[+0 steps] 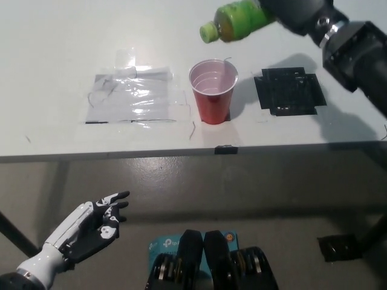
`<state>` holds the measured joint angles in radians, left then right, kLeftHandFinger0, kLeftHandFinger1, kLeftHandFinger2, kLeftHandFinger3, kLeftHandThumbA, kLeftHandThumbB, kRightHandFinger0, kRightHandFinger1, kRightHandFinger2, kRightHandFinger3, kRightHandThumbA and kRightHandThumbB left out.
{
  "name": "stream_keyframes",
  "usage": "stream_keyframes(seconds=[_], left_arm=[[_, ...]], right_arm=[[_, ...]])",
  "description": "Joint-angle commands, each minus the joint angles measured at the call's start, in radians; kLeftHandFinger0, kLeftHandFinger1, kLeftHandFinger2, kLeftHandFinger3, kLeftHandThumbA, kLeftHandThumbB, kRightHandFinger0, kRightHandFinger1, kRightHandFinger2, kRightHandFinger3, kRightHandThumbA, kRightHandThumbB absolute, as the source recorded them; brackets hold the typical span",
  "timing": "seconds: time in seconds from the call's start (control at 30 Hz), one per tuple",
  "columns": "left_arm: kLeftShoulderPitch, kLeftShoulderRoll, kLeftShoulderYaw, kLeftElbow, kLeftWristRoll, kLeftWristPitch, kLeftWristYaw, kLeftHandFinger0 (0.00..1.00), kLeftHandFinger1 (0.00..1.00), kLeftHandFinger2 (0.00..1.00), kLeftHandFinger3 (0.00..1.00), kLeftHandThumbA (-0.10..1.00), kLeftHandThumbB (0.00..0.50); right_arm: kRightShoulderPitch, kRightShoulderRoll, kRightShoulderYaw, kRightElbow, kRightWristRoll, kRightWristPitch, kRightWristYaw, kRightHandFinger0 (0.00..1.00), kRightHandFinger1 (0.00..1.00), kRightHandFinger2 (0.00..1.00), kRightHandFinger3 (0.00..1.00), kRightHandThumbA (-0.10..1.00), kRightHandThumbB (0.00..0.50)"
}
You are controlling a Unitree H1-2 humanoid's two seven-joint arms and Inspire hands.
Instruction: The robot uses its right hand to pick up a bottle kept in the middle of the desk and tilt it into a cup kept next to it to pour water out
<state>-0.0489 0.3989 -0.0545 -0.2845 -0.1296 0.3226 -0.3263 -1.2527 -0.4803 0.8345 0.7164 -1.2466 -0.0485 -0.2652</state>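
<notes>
A green bottle (234,20) is held in the air by my black right hand (295,12), which is shut on it at the picture's top right. The bottle is tilted with its capped neck pointing left and slightly down, above and behind the red cup (212,92). That cup stands upright on the white desk (54,48) near its front edge. My white left hand (87,228) rests open below the desk at the lower left.
A black square mat (289,91) lies on the desk right of the cup. A clear taped plastic sheet (133,96) lies left of the cup. A small black clip (224,149) sits on the desk's front edge.
</notes>
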Motion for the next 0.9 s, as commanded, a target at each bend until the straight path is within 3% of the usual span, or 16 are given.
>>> stream_keyframes(seconds=[0.0, 0.03, 0.17, 0.2, 0.27, 0.33, 0.37, 0.47, 0.5, 0.53, 0.57, 0.6, 0.77, 0.8, 0.87], left_arm=[[-0.013, 0.028, 0.004, -0.037, 0.001, -0.002, -0.019, 0.86, 0.94, 1.00, 1.00, 0.80, 0.204], [-0.012, 0.026, 0.006, -0.038, 0.003, -0.003, -0.017, 0.86, 0.94, 1.00, 1.00, 0.80, 0.203], [-0.007, 0.027, 0.009, -0.048, 0.003, 0.005, -0.018, 0.86, 0.94, 1.00, 1.00, 0.80, 0.197], [-0.007, 0.027, 0.011, -0.045, 0.000, 0.006, -0.019, 0.86, 0.93, 1.00, 1.00, 0.80, 0.210], [-0.010, 0.027, 0.011, -0.047, 0.003, 0.008, -0.018, 0.86, 0.93, 1.00, 1.00, 0.80, 0.210], [-0.016, 0.028, 0.011, -0.047, 0.002, 0.005, -0.020, 0.86, 0.93, 1.00, 1.00, 0.80, 0.204], [-0.016, 0.027, 0.011, -0.050, 0.002, 0.014, -0.019, 0.87, 0.93, 1.00, 1.00, 0.80, 0.217], [-0.012, 0.028, 0.013, -0.049, 0.000, 0.005, -0.021, 0.86, 0.93, 1.00, 1.00, 0.80, 0.200], [-0.011, 0.028, 0.013, -0.049, 0.000, 0.001, -0.022, 0.85, 0.93, 1.00, 1.00, 0.80, 0.195], [-0.011, 0.028, 0.013, -0.048, 0.002, 0.003, -0.021, 0.85, 0.93, 1.00, 1.00, 0.80, 0.209], [-0.012, 0.029, 0.016, -0.046, -0.001, -0.004, -0.022, 0.85, 0.93, 1.00, 1.00, 0.80, 0.204], [-0.013, 0.030, 0.015, -0.047, 0.001, -0.002, -0.022, 0.85, 0.93, 1.00, 1.00, 0.81, 0.210], [-0.014, 0.027, 0.018, -0.042, -0.008, -0.012, -0.027, 0.84, 0.93, 1.00, 1.00, 0.81, 0.201], [-0.005, 0.027, 0.019, -0.046, -0.007, -0.010, -0.024, 0.84, 0.93, 1.00, 1.00, 0.82, 0.210], [-0.004, 0.027, 0.019, -0.048, -0.003, -0.004, -0.021, 0.85, 0.94, 1.00, 1.00, 0.82, 0.223]], right_arm=[[-0.106, -0.038, 0.004, -0.021, -0.077, -0.029, -0.079, 0.00, 0.00, 0.18, 0.00, 0.04, 0.068], [-0.112, -0.038, 0.011, -0.019, -0.091, -0.024, -0.075, 0.00, 0.00, 0.18, 0.05, 0.04, 0.071], [-0.130, -0.042, 0.040, -0.001, -0.138, -0.030, -0.150, 0.00, 0.00, 0.10, 0.00, 0.01, 0.103], [-0.141, -0.046, 0.053, 0.007, -0.150, -0.048, -0.173, 0.00, 0.00, 0.09, 0.06, 0.03, 0.145], [-0.155, -0.049, 0.066, 0.018, -0.164, -0.061, -0.190, 0.00, 0.00, 0.05, 0.04, 0.08, 0.162], [-0.161, -0.050, 0.068, 0.023, -0.167, -0.064, -0.196, 0.00, 0.00, 0.03, 0.10, 0.09, 0.174], [-0.155, -0.051, 0.067, 0.020, -0.163, -0.074, -0.201, 0.00, 0.00, 0.00, 0.23, 0.11, 0.210], [-0.131, -0.068, 0.076, -0.025, -0.185, -0.084, -0.138, 0.00, 0.00, 0.00, 0.40, 0.11, 0.244], [-0.128, -0.070, 0.074, -0.030, -0.186, -0.086, -0.137, 0.00, 0.00, 0.00, 0.38, 0.11, 0.248], [-0.124, -0.071, 0.077, -0.026, -0.196, -0.083, -0.149, 0.00, 0.00, 0.00, 0.23, 0.13, 0.263], [-0.123, -0.067, 0.070, -0.026, -0.184, -0.091, -0.132, 0.00, 0.00, 0.00, 0.09, 0.09, 0.255], [-0.118, -0.069, 0.073, -0.022, -0.196, -0.081, -0.146, 0.00, 0.00, 0.00, 0.04, 0.07, 0.257], [-0.126, -0.073, 0.073, 0.000, -0.217, -0.084, -0.170, 0.00, 0.00, 0.00, 0.00, 0.10, 0.254], [-0.123, -0.067, 0.070, 0.002, -0.210, -0.089, -0.169, 0.00, 0.00, 0.00, 0.13, 0.08, 0.258], [-0.116, -0.067, 0.052, -0.001, -0.188, -0.103, -0.166, 0.00, 0.00, 0.00, 0.24, 0.05, 0.251]])
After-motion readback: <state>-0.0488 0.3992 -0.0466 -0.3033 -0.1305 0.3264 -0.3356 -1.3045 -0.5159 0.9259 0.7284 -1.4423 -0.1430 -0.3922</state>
